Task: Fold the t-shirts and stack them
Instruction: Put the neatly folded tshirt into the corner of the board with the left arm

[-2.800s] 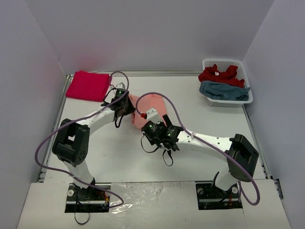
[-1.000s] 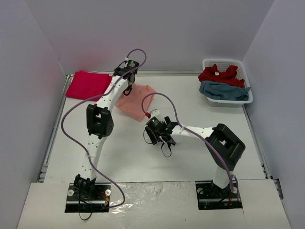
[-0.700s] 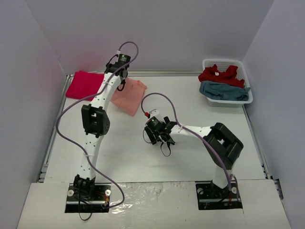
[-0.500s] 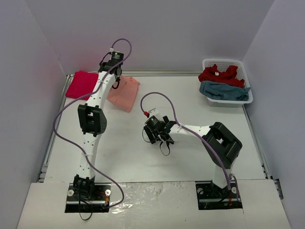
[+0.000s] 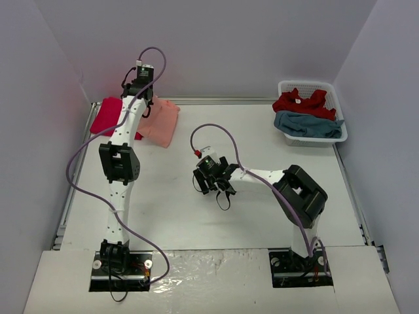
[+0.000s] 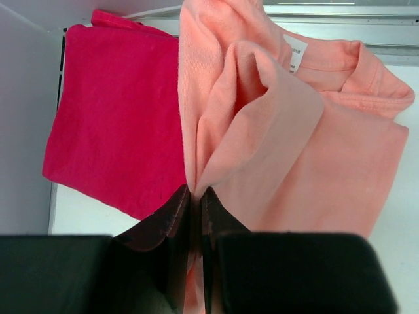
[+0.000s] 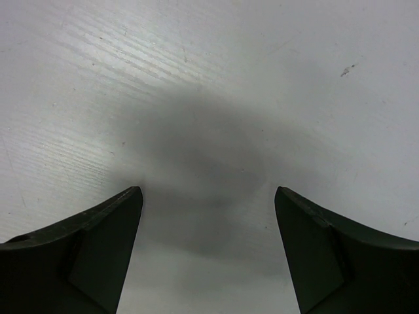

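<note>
My left gripper (image 6: 194,191) is shut on a pinched fold of the salmon-orange t-shirt (image 6: 314,150). The shirt hangs bunched from the jaws, collar and label on the far side. In the top view that gripper (image 5: 145,106) is at the back left, and the salmon shirt (image 5: 162,123) overlaps the right edge of a folded crimson t-shirt (image 5: 105,118). The wrist view shows the crimson shirt (image 6: 111,124) flat, just left of the jaws. My right gripper (image 7: 208,191) is open over bare table, mid-table in the top view (image 5: 204,183).
A white slotted basket (image 5: 308,84) at the back right holds a crumpled red t-shirt (image 5: 300,101) and a teal-blue one (image 5: 308,124). White walls close the table at the back and both sides. A purple cable loops over each arm.
My left arm has carried the salmon shirt leftward and back, from the table's middle onto the crimson shirt's edge. The right gripper came down toward the table and stays open.
</note>
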`<state>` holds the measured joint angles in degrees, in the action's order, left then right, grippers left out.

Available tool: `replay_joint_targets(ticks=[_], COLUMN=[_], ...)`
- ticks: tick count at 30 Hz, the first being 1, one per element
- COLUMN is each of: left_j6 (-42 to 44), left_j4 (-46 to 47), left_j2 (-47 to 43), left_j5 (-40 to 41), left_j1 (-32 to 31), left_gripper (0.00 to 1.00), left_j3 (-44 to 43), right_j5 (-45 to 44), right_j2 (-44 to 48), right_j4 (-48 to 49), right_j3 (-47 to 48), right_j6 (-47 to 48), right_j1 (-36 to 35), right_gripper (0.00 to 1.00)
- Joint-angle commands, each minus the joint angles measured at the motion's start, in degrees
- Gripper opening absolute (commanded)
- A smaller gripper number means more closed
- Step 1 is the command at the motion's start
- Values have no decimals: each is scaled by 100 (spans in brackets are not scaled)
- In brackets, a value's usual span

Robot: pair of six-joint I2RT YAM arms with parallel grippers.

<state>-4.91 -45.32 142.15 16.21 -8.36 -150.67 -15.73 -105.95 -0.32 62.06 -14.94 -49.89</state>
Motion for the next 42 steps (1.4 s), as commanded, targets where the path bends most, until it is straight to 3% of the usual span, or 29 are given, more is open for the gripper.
replay_joint_targets(ticks=[1, 18, 42], left_j6=[200, 754, 939], left_j4=[304, 928, 990], left_j2=[-108, -389, -803], left_j5=[-91, -205, -302], left_j1=[62, 159, 282], left_gripper=[6, 3, 2], left_j3=[-331, -200, -296], right_j5=[210, 395, 562], right_j2=[-400, -822, -1243], right_j4=[-540, -601, -698], right_j3=[-107, 16, 201], right_j6=[88, 114, 167], right_j1=[23, 23, 23], right_gripper=[79, 79, 79])
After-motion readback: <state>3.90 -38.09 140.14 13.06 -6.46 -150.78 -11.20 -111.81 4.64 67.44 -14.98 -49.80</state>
